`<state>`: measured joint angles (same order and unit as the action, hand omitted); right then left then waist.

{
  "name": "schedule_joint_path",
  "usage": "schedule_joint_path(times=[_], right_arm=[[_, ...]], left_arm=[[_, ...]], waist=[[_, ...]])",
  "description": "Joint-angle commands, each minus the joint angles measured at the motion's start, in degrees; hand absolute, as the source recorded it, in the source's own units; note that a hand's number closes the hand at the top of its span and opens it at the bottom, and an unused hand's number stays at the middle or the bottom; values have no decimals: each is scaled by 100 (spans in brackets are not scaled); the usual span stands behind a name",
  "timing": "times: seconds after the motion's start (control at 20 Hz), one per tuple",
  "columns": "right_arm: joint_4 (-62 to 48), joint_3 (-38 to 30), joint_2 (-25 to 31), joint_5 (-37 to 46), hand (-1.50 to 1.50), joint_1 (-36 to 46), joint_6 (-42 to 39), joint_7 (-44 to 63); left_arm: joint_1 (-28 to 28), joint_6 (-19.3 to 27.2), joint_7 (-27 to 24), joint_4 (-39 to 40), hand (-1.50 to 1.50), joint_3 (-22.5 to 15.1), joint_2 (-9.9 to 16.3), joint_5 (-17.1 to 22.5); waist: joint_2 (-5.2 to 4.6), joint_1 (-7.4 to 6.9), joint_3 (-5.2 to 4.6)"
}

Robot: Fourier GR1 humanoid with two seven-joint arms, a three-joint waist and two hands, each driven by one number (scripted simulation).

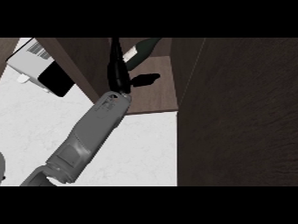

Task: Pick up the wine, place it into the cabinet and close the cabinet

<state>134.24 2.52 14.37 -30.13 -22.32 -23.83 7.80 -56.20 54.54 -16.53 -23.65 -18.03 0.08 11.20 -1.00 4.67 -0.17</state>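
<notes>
- The cabinet (161, 94) stands open, its big dark door (248, 113) filling the right side.
- White counter (138, 153) spreads below.
- One grey forearm (90, 140) reaches up from the lower edge into the cabinet; which arm it is, I cannot tell.
- A white appliance (35, 65) with a black front sits upper left.
- Its hand (117, 72) has straight fingers, thumb spread, beside the bottle.
- The wine (141, 50) lies on the shelf inside.
</notes>
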Motion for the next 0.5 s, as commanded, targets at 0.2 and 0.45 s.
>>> schedule_joint_path(times=[0.2,0.45], right_arm=[[1076,342,-126,89,-150,-535,384,389],[1207,121,43,-75,-150,-725,277,289]], left_arm=[[527,66,-613,-1114,-150,-117,-8,894],[780,-343,-785,-1544,-150,-248,-8,1207]], waist=[[85,-126,5],[108,-239,10]])
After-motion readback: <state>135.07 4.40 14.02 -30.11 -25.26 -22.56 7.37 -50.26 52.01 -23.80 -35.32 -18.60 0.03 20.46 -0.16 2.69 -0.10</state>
